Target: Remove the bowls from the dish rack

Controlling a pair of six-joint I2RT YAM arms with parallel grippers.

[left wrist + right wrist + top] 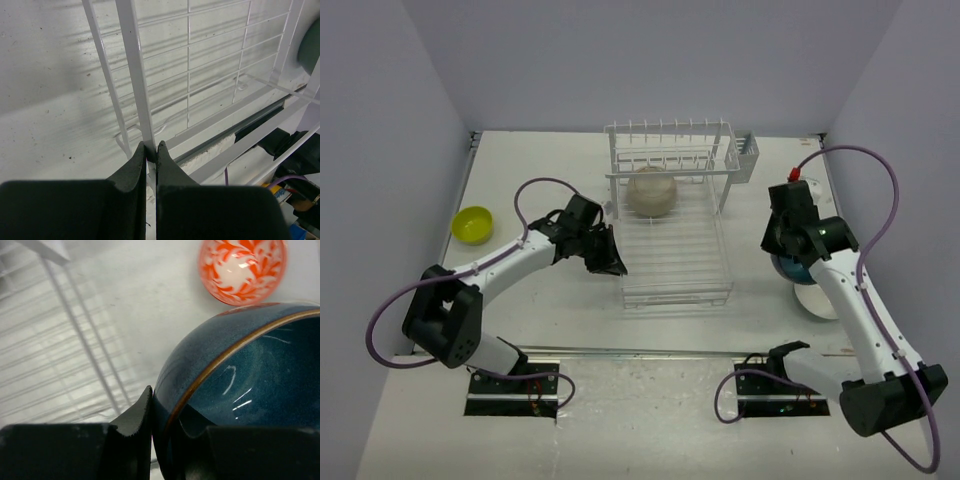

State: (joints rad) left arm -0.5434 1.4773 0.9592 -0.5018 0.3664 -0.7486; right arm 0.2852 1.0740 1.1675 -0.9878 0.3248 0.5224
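We see the white tabletop [540,170] with the dish rack [672,262] at its middle, its flat grid base reaching toward the near edge and its raised slotted shelf at the far end. The left arm reaches in from the near left, and the left fingers [142,157] sit at the left near edge of the rack. They are drawn narrow and pinch one white wire of the rack between them. The right arm stands to the right of the rack. The right fingers [150,412] clamp the rim of the dark blue bowl [788,270], one outside the wall and one inside. That bowl hangs above the tabletop. The beige bowl [651,192] lies in the rack, at the far end of the base, under the shelf. The white bowl with the orange-red pattern [242,270] sits on the tabletop just beside the blue one, on its far side. The yellow-green bowl [473,224] stands on the tabletop well to the left of the rack. The grey caddy [746,158] hangs on the far right corner of the rack.
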